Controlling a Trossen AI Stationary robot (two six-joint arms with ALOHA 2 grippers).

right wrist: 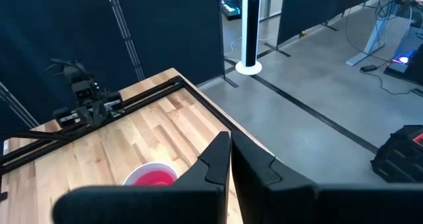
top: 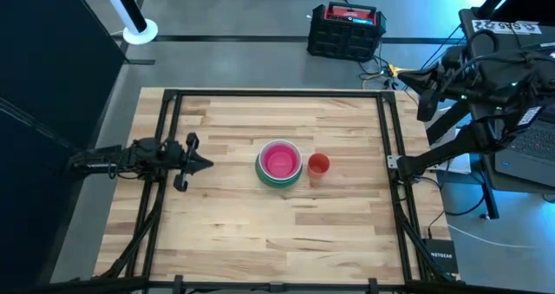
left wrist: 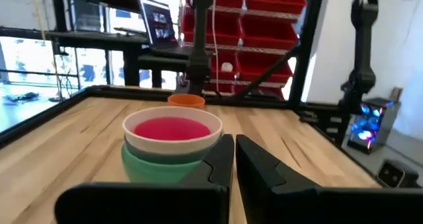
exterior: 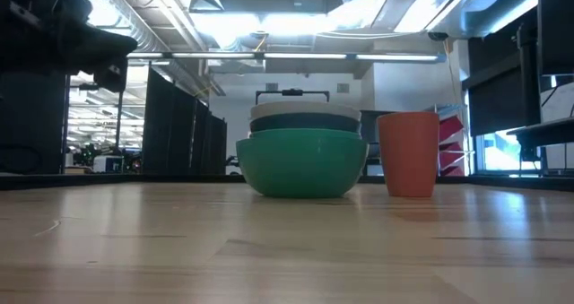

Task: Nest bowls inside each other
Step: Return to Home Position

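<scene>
Left hand (top: 208, 163) together, mid-left | my right hand (right wrist: 230, 139) together, upper right off table (top: 225, 233) | bowls (top: 279, 162) nested centre, pink topmost | stacking looks done, I reckon

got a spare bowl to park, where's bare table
Bare wood: both wide strips between the bowl stack and the table's long edges, and from the red-orange cup to the right edge. Crowded: cup beside the stack, left pincer pointing at it. Off the table's right corner hangs the right pincer.
</scene>
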